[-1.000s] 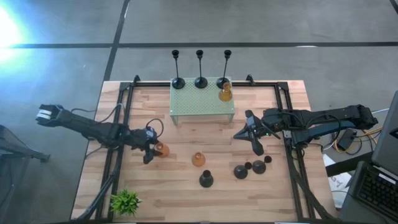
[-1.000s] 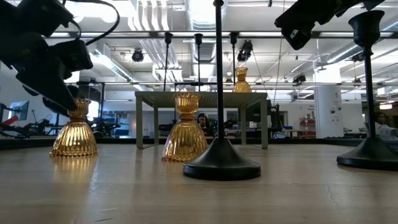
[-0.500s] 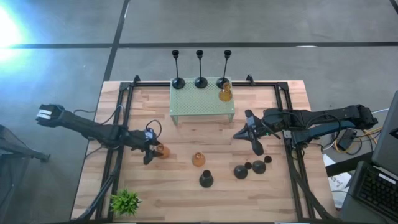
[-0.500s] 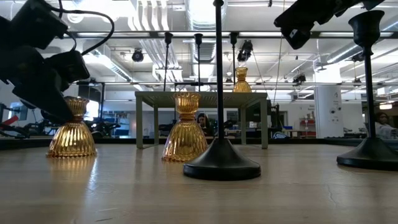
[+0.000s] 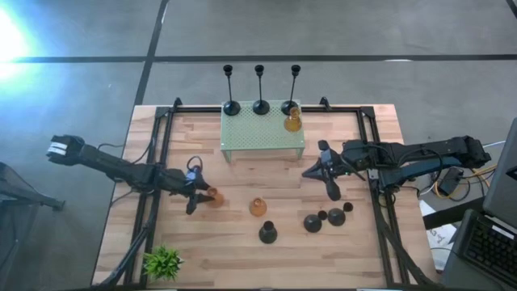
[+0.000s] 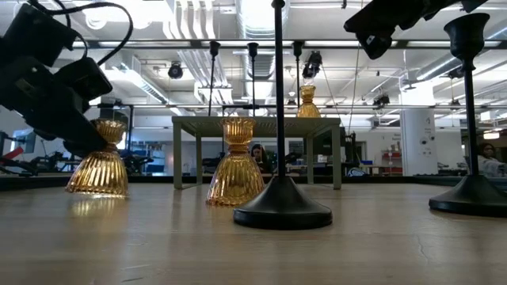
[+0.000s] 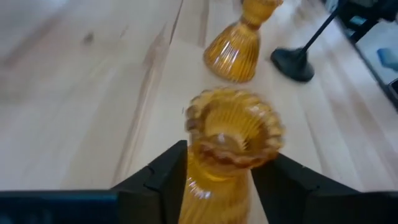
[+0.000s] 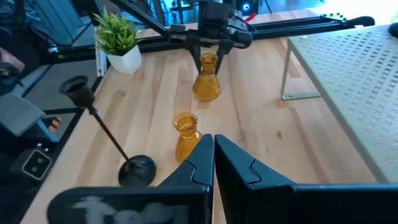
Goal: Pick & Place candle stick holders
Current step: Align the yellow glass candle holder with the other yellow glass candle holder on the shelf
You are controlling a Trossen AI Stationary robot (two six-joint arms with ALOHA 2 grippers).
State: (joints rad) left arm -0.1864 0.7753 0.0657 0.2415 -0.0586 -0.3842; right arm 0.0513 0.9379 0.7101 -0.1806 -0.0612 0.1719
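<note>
Now the left pincer grips a ribbed amber holder; right pincer closed.

A hard white glare burns at the left edge of the overhead picture, washing out the grey floor there, while the wooden table is evenly lit with only faint shadows. At table height, ceiling lights leave the near black stem in silhouette. The amber glass holder is blurred close to the wrist camera
</note>
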